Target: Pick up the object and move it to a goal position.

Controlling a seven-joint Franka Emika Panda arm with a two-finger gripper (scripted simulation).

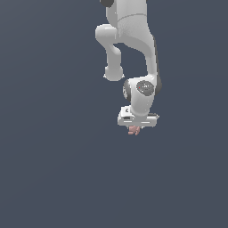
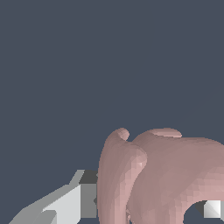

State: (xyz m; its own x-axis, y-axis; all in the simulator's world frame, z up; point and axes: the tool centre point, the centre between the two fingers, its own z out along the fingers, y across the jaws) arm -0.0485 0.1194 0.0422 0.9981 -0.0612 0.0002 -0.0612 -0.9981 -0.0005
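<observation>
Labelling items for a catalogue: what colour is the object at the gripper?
Dusty pink, plain, no pattern. The object shows best in the wrist view.

Exterior view: distant, faces arm (image 1: 133, 58) in frame's upper centre, plain ground around. Wrist view: very near, pink object (image 2: 162, 175) fills lower right. Both views share object (image 1: 134, 130).

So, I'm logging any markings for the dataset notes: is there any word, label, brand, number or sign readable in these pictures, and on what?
None can be read.
Robot arm: plain white shells; a round dark cap near the wrist shows faint reddish specks, too small to read.
Gripper: no lettering visible.
Dusty-pink lumpy object: bare surface, no marks.
Background: uniform dark grey-blue, no signs.
</observation>
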